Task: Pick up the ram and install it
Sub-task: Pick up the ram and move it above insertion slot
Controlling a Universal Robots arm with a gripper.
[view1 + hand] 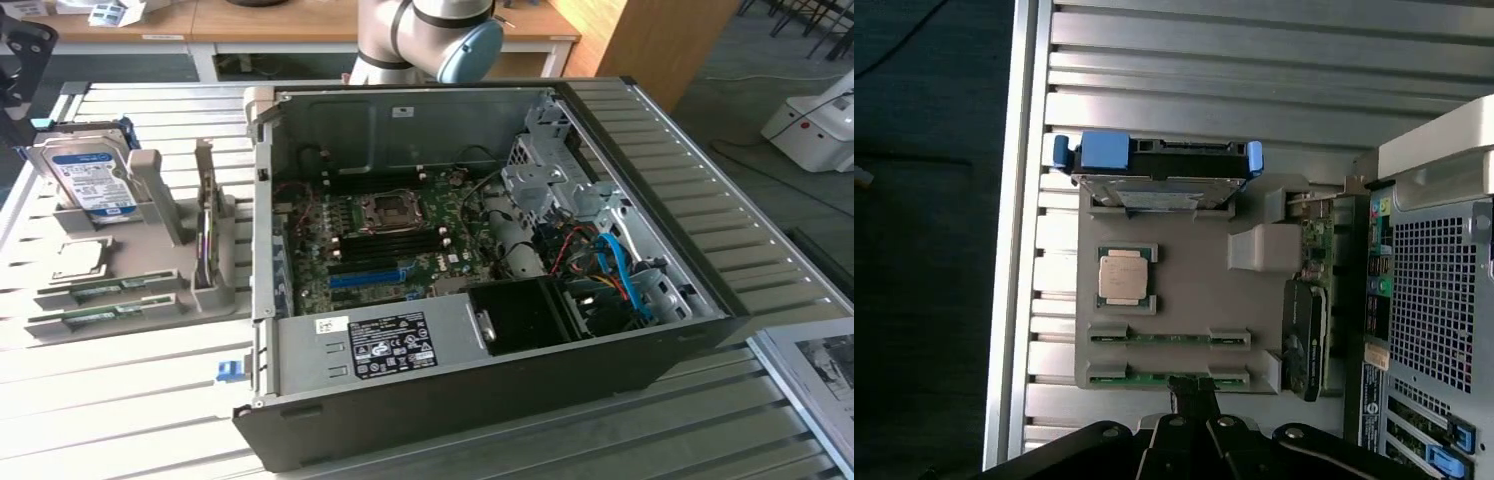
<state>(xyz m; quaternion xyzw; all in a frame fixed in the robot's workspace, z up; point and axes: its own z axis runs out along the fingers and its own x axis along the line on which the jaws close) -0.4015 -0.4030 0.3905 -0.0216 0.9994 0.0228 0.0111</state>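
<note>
on the grey holder (1184, 290), the ram (1144, 378), thin, narrow, green

Nearest the gripper (1192, 388), two thin green ram sticks (1169, 338) (1144, 378); beyond, one square silver processor chip (1125, 275), one blue-railed hard drive (1157, 172).

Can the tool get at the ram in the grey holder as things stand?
Probably yes. The ram sits in the grey holder uncovered, with nothing lying over it, and the tool, shut, lines up with it in the wrist view. The hard drive and processor sit apart from it.
</note>
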